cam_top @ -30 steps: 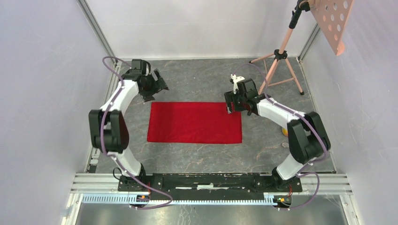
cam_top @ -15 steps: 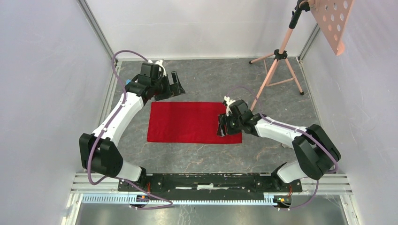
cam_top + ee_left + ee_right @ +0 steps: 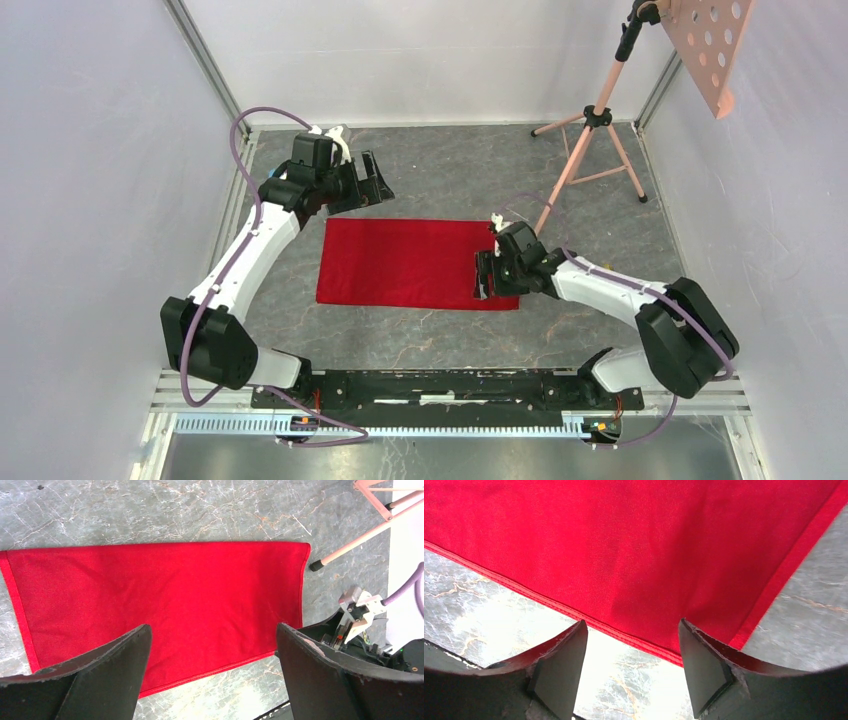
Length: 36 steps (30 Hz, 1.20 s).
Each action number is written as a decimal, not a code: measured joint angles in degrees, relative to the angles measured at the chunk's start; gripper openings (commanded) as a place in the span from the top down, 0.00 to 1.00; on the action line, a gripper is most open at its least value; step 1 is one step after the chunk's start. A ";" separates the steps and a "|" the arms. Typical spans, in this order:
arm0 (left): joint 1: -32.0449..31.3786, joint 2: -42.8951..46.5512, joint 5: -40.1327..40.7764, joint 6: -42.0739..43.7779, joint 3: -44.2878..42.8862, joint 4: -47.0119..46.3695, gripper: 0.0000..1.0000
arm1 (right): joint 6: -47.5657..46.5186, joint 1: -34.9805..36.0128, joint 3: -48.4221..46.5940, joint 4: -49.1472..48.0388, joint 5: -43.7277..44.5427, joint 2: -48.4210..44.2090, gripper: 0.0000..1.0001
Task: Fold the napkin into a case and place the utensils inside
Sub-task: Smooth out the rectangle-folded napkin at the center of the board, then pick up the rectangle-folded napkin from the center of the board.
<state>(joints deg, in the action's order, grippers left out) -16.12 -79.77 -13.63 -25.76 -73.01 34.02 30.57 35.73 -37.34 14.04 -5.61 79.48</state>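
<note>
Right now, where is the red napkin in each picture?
Top: the napkin lies flat in the middle.
Left wrist: it fills the middle, above the open left gripper.
Right wrist: it fills the top, one corner between the open right gripper.
Shared landmark: the right gripper, at that corner in all three.

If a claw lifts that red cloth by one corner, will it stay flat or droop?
Probably droops: the thin red cloth napkin hugs the grey marbled table. Likely light too. Pushed, it would probably bunch rather than slide.
</note>
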 measured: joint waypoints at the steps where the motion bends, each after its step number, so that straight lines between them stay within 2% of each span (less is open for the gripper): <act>1: 0.02 0.00 -0.24 0.00 0.04 0.00 0.00 | -0.13 0.00 -1.51 2.67 0.61 -0.02 0.22; 5: 0.00 0.11 -1.05 0.00 0.28 -0.22 0.00 | 0.33 -0.17 -12.22 14.16 4.17 1.88 0.22; 9: -0.02 0.79 -1.97 0.00 0.35 -0.35 0.00 | 0.28 -2.29 -27.58 24.72 6.32 9.22 0.28; 14: -0.02 2.08 -2.12 0.02 0.35 -0.44 0.00 | -3.65 -7.85 -36.24 33.14 7.72 17.00 0.30; 21: -0.02 2.32 -3.04 0.07 0.35 -0.79 0.00 | -9.88 -12.66 -37.81 38.03 8.20 23.96 0.33; 30: -0.02 2.32 -3.52 0.09 0.35 -1.03 0.00 | -12.70 -13.31 -37.35 36.39 5.38 26.51 0.44; 36: -0.02 2.32 -3.72 0.09 0.35 -1.16 0.00 | -12.90 -13.33 -35.67 34.75 3.91 27.50 0.46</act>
<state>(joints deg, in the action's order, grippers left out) -16.14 -77.45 -17.34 -25.67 -72.66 32.86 17.67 22.39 -73.01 48.80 -1.69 106.98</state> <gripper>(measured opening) 0.996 0.545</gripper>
